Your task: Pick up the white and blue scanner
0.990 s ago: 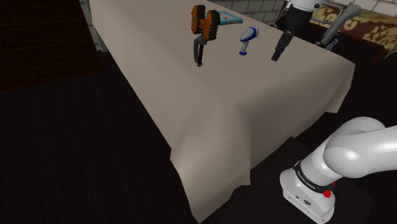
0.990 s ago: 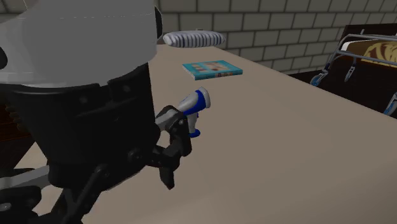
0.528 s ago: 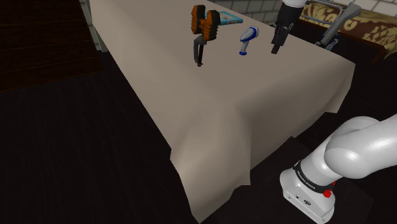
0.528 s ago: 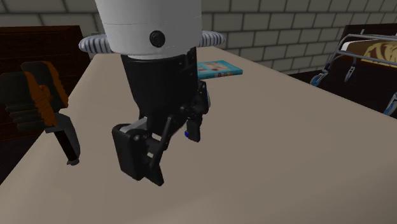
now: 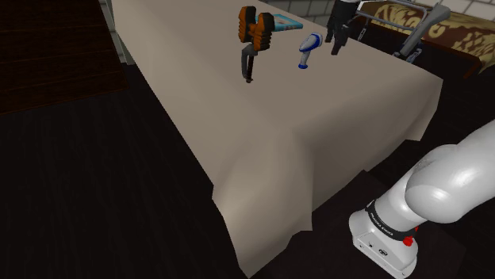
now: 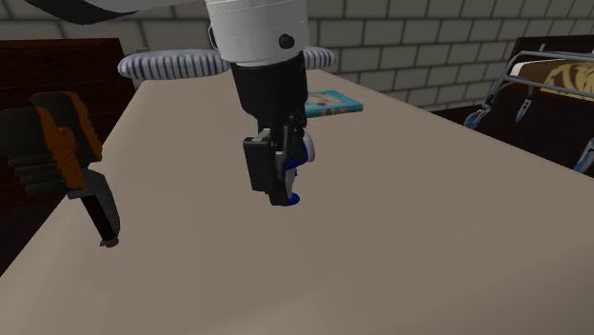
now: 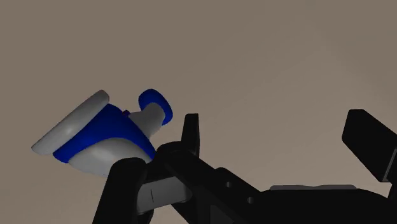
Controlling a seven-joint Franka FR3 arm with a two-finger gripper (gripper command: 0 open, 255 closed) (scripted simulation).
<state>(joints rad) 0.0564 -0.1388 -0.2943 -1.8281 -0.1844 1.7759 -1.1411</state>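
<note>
**Open gripper beside the scanner, nothing held**

The scanner [image 5: 309, 50] stands upright on the table [image 5: 317, 127]. It has a white body with blue bands and a blue foot at the end of its handle.

The gripper [image 5: 338, 38] hangs just beside the scanner, on the shoulder view's right of it, and points down at the table. Its fingers stand wide apart with only bare table between them. In the wrist view the scanner stands outside that gap, close against the outer side of one finger [image 7: 191, 130]. The other finger [image 7: 369, 143] stands well apart from the scanner on the far side. Whether the near finger touches the scanner cannot be told.

In the second exterior view the gripper stands in front of the scanner and hides most of it. A bit of the white and blue body and the blue foot show past the black fingers.

An orange and black tool [image 5: 255, 36] stands near the scanner, on the shoulder view's left of it. A teal book [image 6: 328, 103] lies flat on the table beyond the scanner. A grey and white striped roll [image 6: 181, 65] lies farther beyond the scanner, at the table's far edge. The arm [image 5: 444, 186] rises from the shoulder view's lower right, well apart from the scanner.
</note>
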